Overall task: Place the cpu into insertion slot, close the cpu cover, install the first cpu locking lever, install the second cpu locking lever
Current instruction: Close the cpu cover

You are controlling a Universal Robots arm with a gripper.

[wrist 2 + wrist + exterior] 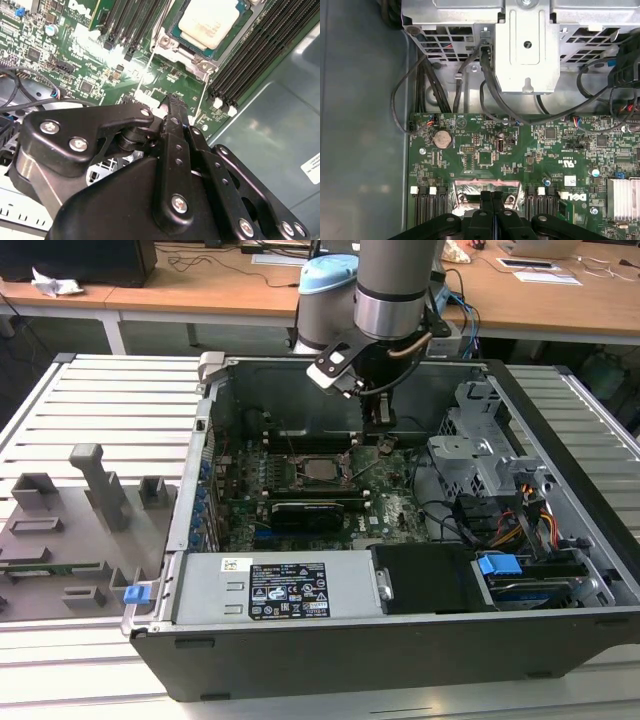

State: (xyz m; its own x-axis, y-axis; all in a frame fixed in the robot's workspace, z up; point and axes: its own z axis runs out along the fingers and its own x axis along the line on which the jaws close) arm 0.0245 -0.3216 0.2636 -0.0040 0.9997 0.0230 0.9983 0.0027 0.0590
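Cpu shows a pale, glossy silver-white square face.

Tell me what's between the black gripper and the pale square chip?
In the second wrist view, green circuit board and two thin silvery rods lie between the black gripper and the pale square chip.

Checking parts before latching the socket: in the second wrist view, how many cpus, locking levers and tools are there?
cpu: 1
levers: 2
tool: 0
Total: 3
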